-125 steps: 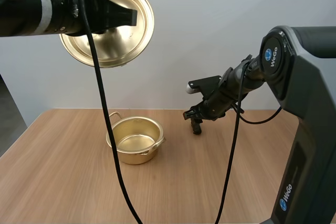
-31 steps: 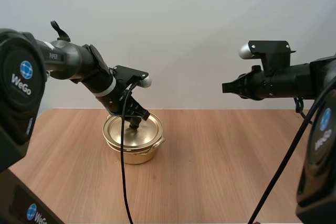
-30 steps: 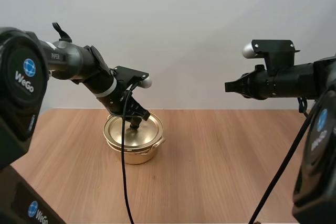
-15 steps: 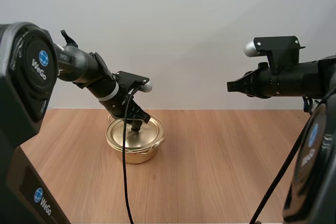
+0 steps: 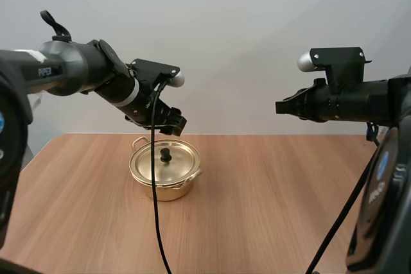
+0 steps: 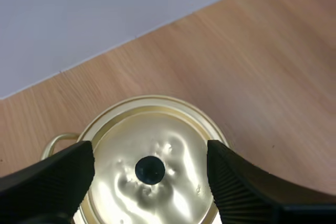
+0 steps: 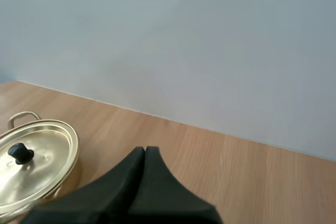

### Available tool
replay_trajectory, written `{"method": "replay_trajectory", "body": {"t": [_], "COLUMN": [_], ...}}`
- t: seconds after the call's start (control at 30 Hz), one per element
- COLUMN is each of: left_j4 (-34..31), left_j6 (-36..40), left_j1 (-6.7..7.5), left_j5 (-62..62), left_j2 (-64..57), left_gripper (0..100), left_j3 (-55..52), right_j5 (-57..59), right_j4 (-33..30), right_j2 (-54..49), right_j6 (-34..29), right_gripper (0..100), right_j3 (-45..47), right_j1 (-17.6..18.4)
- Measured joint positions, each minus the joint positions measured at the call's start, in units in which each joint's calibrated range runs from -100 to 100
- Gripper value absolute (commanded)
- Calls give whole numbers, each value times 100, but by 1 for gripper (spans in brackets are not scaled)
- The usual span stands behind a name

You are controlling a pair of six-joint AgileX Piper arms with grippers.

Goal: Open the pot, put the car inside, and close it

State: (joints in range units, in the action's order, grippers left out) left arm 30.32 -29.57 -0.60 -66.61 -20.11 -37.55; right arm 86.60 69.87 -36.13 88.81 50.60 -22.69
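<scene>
Half a second ago the left gripper [image 5: 172, 124] was down on the lid [image 5: 176, 163] at its black knob [image 5: 166, 154]. Now it has lifted clear, fingers apart, with the knob just beneath. The left arm [image 5: 77, 68] reads "PiPER". Below it, the shiny golden pot [image 5: 168, 183] sits closed on the table [image 5: 257, 210]. The right gripper [image 5: 280, 107], fingers together, hovers well off to the side.

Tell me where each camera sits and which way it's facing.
High: behind and above the bases, facing forward and down over the table; both arms show.
Left wrist: on the left arm, facing down at the lid between the open left gripper.
Right wrist: on the right arm, facing across the table; shut right gripper shows.
Shared: all show the pot.
</scene>
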Motion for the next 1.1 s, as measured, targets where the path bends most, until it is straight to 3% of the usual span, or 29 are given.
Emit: {"method": "replay_trajectory", "body": {"t": [0.2,0.37,0.47,0.63,0.7,0.8,0.97,1.1], "left_j4": [1040,1573,1520,847,488,-17,-878,-1560], "left_j6": [-588,-677,-399,347,628,1065,1838,2401], "left_j1": [-187,-567,-656,-656,-627,-462,-84,22], "left_j5": [824,1580,2190,2807,2740,2851,3143,3330], "left_j2": [-1197,-2173,-2738,-3685,-4040,-4593,-5584,-6342], "left_gripper": [100,100,100,100,100,100,100,100], "left_j3": [-997,-1959,-2572,-3562,-3883,-4229,-4713,-5195], "right_j5": [751,1212,1324,1324,1340,1340,1340,1340], "right_j4": [143,541,832,846,841,839,828,777], "right_j2": [0,0,0,-125,-255,-397,-615,-700], "right_j6": [980,1116,1116,1116,1116,1116,1116,1116], "right_gripper": [0,0,0,0,0,0,0,0], "right_j3": [566,850,1003,1191,1350,1611,2060,2144], "right_j1": [0,0,0,-54,-152,-313,-656,-931]}}
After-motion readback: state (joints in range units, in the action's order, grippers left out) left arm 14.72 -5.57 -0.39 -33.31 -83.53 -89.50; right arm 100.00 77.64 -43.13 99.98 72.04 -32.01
